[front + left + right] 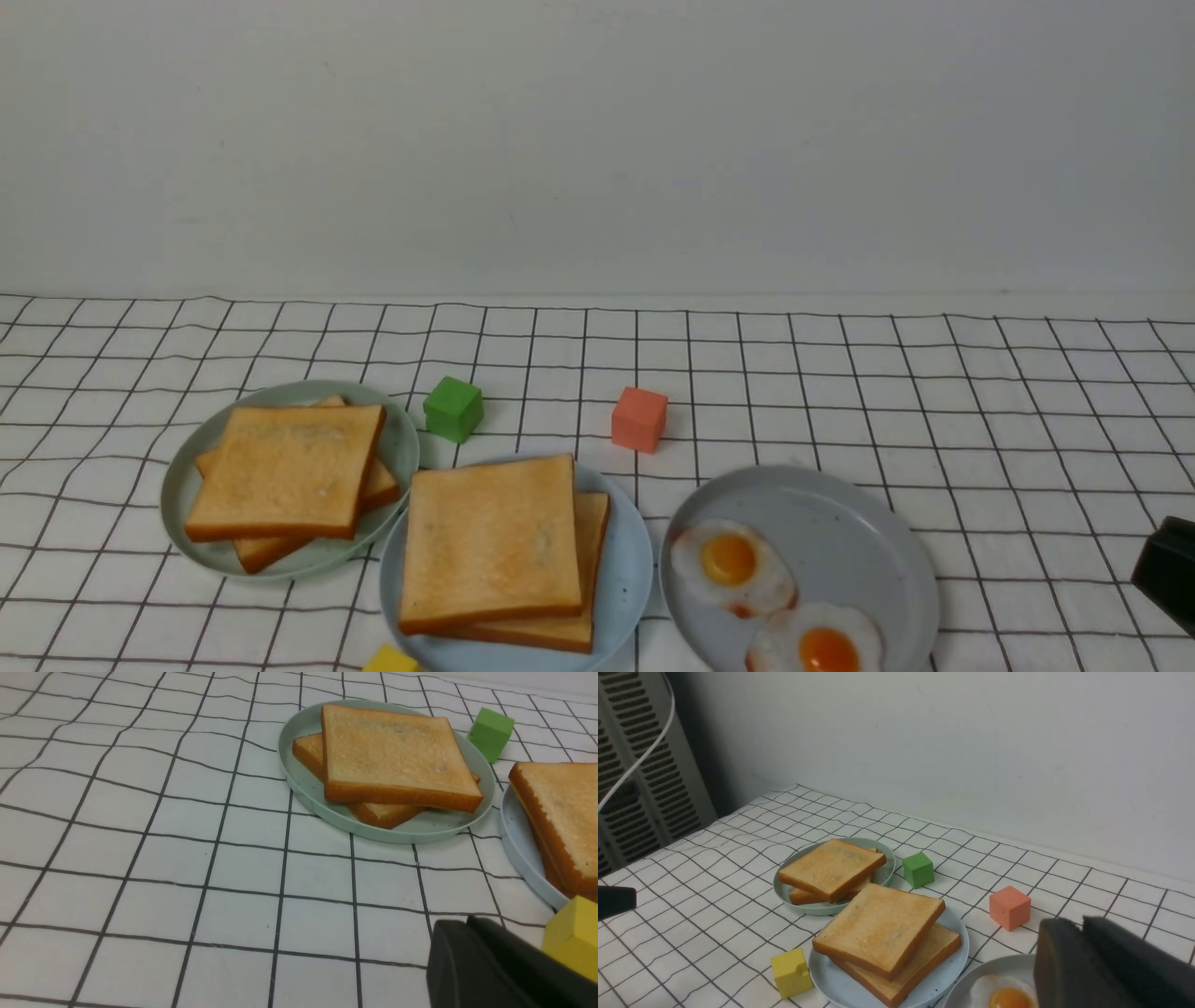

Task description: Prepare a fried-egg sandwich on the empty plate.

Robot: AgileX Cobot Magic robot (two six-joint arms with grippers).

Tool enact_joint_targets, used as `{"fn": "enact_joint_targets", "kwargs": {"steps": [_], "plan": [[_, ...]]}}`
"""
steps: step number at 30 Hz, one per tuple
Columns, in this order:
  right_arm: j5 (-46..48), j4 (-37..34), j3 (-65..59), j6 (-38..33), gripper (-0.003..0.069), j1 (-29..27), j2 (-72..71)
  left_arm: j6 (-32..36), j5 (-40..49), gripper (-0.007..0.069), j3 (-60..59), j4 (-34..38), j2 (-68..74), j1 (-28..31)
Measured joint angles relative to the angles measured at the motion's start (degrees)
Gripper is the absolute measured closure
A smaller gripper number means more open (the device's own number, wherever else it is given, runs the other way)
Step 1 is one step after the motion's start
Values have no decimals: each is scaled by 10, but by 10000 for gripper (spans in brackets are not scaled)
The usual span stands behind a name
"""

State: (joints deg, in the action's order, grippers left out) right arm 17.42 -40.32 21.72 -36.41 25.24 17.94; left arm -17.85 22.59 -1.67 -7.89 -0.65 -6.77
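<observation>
The light blue plate (627,579) sits front centre and holds two stacked toast slices (490,537); no egg shows between them. The stack also shows in the right wrist view (878,926). Two fried eggs (733,560) lie on the grey plate (822,509) to its right. Two more toast slices (289,467) lie on the pale green plate (403,448) at the left. My left gripper (467,921) is shut and empty, low over the cloth near the front left of the blue plate. My right gripper (1080,921) is shut and empty, at the right of the grey plate, and shows at the front view's right edge (1167,569).
A green cube (454,408) stands behind the two toast plates. A salmon cube (639,419) stands behind the blue and grey plates. A yellow cube (390,660) sits at the blue plate's front left, close to my left gripper. A white checked cloth (980,392) covers the table.
</observation>
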Motion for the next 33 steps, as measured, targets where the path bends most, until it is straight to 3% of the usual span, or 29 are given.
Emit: {"fn": "enact_joint_targets", "kwargs": {"steps": [3, 7, 10, 14, 18, 23, 33], "plan": [[7, 34, 0, -6, 571, -22, -22, 0, 0, 595, 0, 0, 0, 0], [53, 117, -5, 54, 566, -105, -73, 0, 0, 589, 0, -2, 0, 0], [68, 175, -23, 120, 564, -148, -97, 0, 0, 586, 0, -1, 0, 0], [81, 271, -92, 277, 557, -205, -137, 0, -1, 585, 0, -1, 0, 0], [86, 328, -159, 326, 556, -212, -164, 0, -1, 585, 0, -1, 0, 0], [73, 334, -221, 346, 549, -212, -185, 0, -1, 582, 0, -2, 0, 0], [55, 322, -226, 349, 538, -212, -186, 1, -1, 568, 0, -3, 0, 0]]}}
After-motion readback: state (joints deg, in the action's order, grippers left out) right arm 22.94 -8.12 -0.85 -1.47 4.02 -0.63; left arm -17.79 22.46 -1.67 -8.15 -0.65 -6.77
